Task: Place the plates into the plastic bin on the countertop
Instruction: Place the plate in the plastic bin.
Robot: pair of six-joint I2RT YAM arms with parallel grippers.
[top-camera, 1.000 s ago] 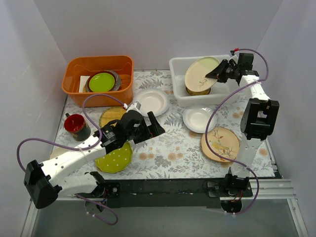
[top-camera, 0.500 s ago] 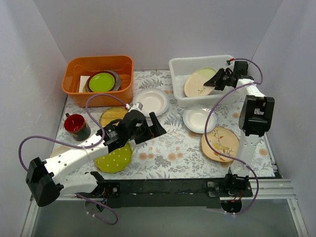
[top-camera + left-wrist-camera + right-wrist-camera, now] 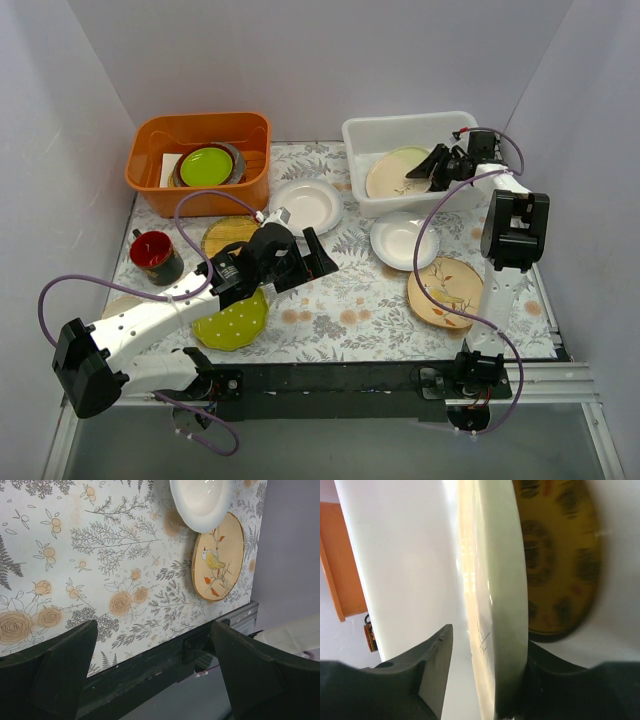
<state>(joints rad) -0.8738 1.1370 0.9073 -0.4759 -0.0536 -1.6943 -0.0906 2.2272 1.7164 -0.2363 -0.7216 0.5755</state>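
Three pale walls (image 3: 300, 60), fern-print countertop (image 3: 350, 290); left fingers (image 3: 50, 680) wide, empty; right fingers (image 3: 420, 680) straddle plate (image 3: 495, 605), grip unclear.

At least nine plates, two tubs, one mug (image 3: 153, 250).
In the bin (image 3: 400, 118): cream plate (image 3: 390, 178), mustard plate (image 3: 560, 555). Outside the bin: two white plates (image 3: 308, 205) (image 3: 402, 241), bird plate (image 3: 447, 290), dotted lime plate (image 3: 232, 322), woven plate (image 3: 228, 236); one plain lime plate (image 3: 205, 165) over at least one brown plate in the orange tub (image 3: 190, 200).
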